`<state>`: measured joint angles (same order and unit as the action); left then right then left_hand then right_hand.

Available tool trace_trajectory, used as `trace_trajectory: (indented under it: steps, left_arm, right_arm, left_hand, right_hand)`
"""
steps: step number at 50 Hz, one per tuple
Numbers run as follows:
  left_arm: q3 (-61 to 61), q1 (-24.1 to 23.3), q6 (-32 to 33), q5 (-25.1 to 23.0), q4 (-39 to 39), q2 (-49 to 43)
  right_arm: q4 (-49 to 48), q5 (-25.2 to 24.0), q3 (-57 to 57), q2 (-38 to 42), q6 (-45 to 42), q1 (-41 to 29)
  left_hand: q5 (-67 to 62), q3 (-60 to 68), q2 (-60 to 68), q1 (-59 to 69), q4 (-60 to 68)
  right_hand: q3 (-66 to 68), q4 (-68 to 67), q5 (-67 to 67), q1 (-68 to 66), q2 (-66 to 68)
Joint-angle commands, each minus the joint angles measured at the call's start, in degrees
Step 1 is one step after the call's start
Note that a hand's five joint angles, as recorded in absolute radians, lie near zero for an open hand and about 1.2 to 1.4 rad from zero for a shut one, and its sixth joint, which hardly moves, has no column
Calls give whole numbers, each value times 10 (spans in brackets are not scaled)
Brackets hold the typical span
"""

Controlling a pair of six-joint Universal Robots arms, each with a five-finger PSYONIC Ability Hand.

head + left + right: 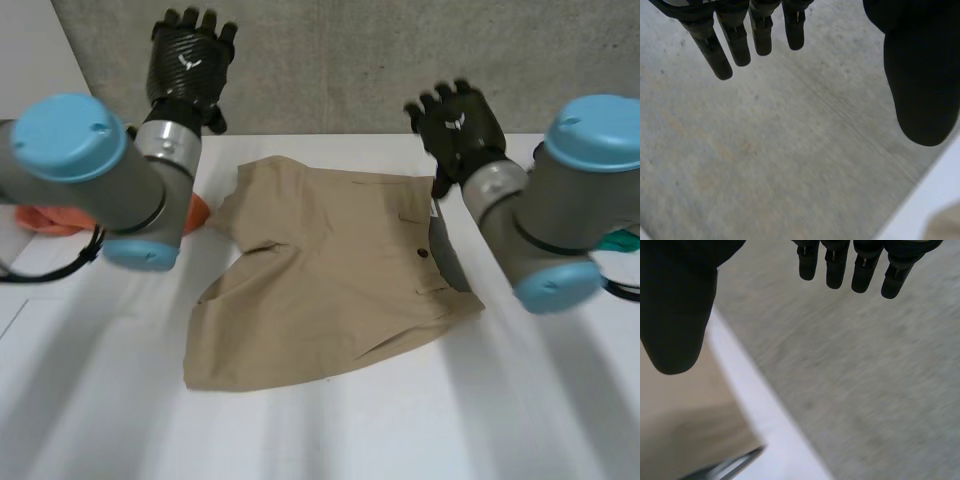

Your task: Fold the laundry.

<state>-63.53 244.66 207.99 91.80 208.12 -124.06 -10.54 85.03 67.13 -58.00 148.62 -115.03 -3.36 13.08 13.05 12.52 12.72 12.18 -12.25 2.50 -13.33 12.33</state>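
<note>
Head view: the khaki shorts [320,280] lie spread flat in the middle of the white bench [330,430], waistband to the right and the 2 legs to the left. No fold shows in them, so I judge the folding not yet begun. The left hand [190,60] hangs raised at the far left, in front of the concrete wall [350,60], fingers straight and holding nothing. The right hand [455,125] hovers over the far right corner of the shorts, released too and apart from the cloth. An orange cloth [55,220] lies at the left edge behind the left arm, and something teal [622,240] shows at the right edge. A dark grey piece [450,262] juts out from under the waistband; what it is, I cannot tell.

Left wrist view: the left hand's fingers [735,40] point straight out with the thumb well apart from them, nothing between. Beyond them are the wall and a strip of bench.

Right wrist view: the right hand's fingers [860,265] are likewise straight and empty; the shorts lie beneath the thumb, beside the bench's far edge.

All the work is left: grasping the shorts, laying 1 leg over the other, then halving them. The orange cloth probably waits its turn.
</note>
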Motion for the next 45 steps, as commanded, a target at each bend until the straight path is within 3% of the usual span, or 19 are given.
trace_trajectory:
  steps: [1,8,14,20,21,22,43,45]
  left_arm:
    - [-205,-16,-7,29,-105,160]
    - [-381,-41,-79,15,-229,253]
    - [-456,-61,-130,2,-264,266]
    - [-487,-54,-130,4,-243,261]
    - [-488,-53,-129,4,-237,260]
    - [-489,-51,-129,4,-232,259]
    - [-477,-45,-59,5,-172,160]
    - [-476,-42,-56,5,-163,160]
  right_arm:
    - [137,-100,124,-60,-10,62]
    - [164,-185,206,-61,-59,116]
    - [127,-196,225,-34,-79,126]
    - [69,-193,226,3,-79,127]
    - [65,-190,225,6,-80,126]
    - [64,-191,226,6,-80,126]
    - [63,-185,259,-6,-43,125]
    - [62,-180,258,-6,-42,125]
  left_hand:
    - [-68,71,71,76,74]
    - [-147,150,150,155,153]
    - [-160,163,163,169,167]
    - [-160,163,163,169,167]
    - [-160,163,163,169,167]
    - [-162,165,165,170,168]
    - [-288,291,291,297,294]
    - [-360,363,363,369,367]
  right_hand:
    - [-22,23,-25,33,-23]
    - [34,-34,31,-23,33]
    - [119,-118,115,-107,117]
    - [434,-434,431,-423,433]
    - [618,-617,615,-607,617]
    - [678,-677,674,-666,676]
    - [678,-677,675,-667,677]
    - [678,-677,675,-667,677]
